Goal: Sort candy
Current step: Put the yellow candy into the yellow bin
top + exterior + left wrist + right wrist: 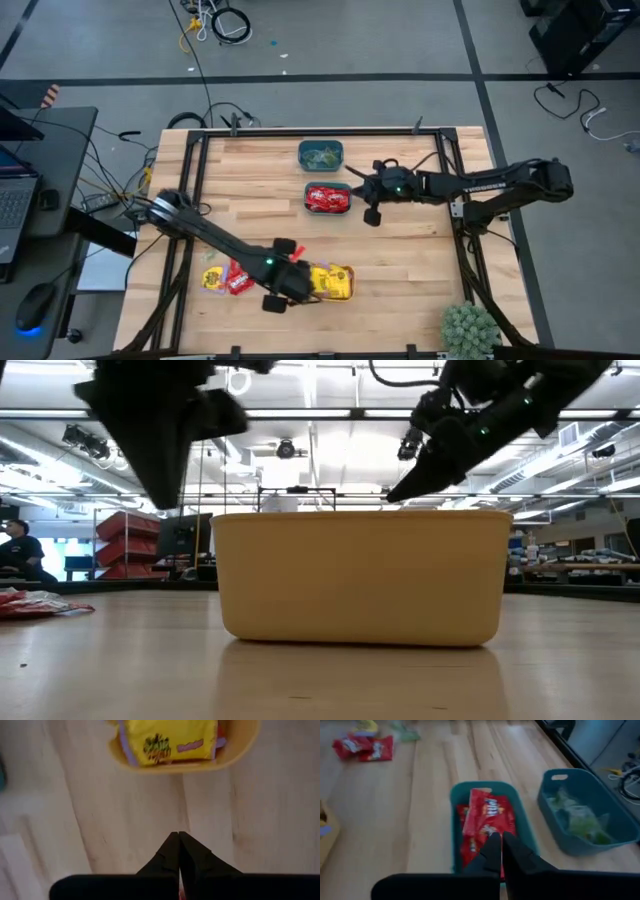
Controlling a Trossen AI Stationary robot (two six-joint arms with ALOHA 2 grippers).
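Candy lies sorted in three bins. A yellow bin [335, 283] holds yellow packets [167, 740], one teal bin [327, 198] holds red packets [487, 820], and another teal bin [320, 155] holds pale green ones [580, 817]. A few red and yellow packets [225, 280] lie loose on the table near its left front. My left gripper [178, 836] is shut with nothing in it, pointing down over bare wood just left of the yellow bin. My right gripper [501, 836] is shut and holds nothing; it hangs slanted over the near end of the red-candy bin, above the packets.
The yellow bin [360, 575] stands close in front of the low camera and hides much of the table behind it. A small potted plant [470, 328] sits at the table's front right corner. Black frame rails [195, 190] run along the left and right sides.
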